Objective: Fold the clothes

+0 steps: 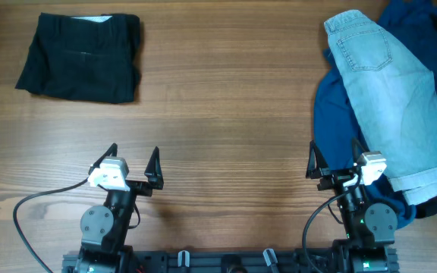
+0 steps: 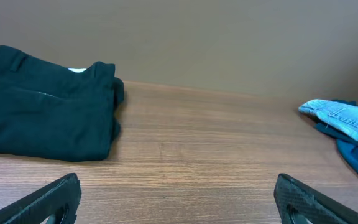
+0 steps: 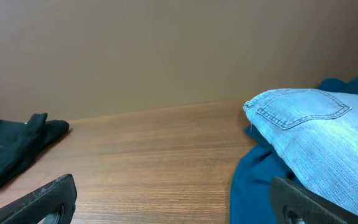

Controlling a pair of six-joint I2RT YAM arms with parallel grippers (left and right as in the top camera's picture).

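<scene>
A folded black garment (image 1: pixel 80 57) lies at the far left of the table; it also shows in the left wrist view (image 2: pixel 45 112) and the right wrist view (image 3: pixel 14 149). Light blue denim shorts (image 1: pixel 397 98) lie unfolded on a dark blue garment (image 1: pixel 336 114) at the right; both show in the right wrist view, the shorts (image 3: pixel 322 130) over the blue cloth (image 3: pixel 253 186). My left gripper (image 1: pixel 133 158) is open and empty near the front edge. My right gripper (image 1: pixel 334 155) is open and empty, its right finger over the edge of the blue garment.
The wooden table (image 1: pixel 218 129) runs bare between the two piles. A black cable (image 1: pixel 29 212) loops at the front left beside the left arm's base. A plain wall (image 2: pixel 179 37) stands behind the table.
</scene>
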